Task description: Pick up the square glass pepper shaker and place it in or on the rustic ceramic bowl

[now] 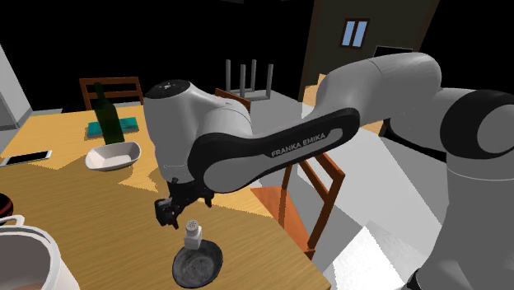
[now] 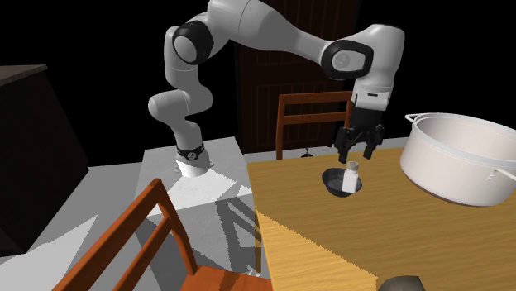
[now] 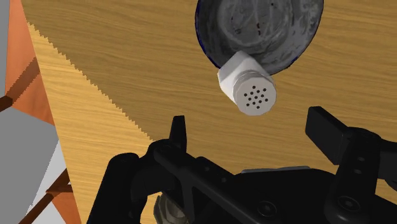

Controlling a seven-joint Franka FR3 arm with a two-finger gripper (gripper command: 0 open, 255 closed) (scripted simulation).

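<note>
Fingers spread and touching nothing, the black gripper (image 3: 248, 126) hangs above the white pepper shaker (image 3: 248, 86), which stands upright just inside the dark bowl's (image 3: 267, 32) rim. A straight-up retreat, fingers kept wide, looks safest against toppling it.

Bright patches and jagged-edged shadows across the table (image 1: 74, 189), black area (image 1: 82, 33) behind

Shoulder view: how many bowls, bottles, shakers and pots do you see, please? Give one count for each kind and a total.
Bowls: 2, a dark bowl and a white bowl
Bottles: 1, a green bottle
Shakers: 1, a white shaker
Pots: 1, a white pot
Total: 5
</note>
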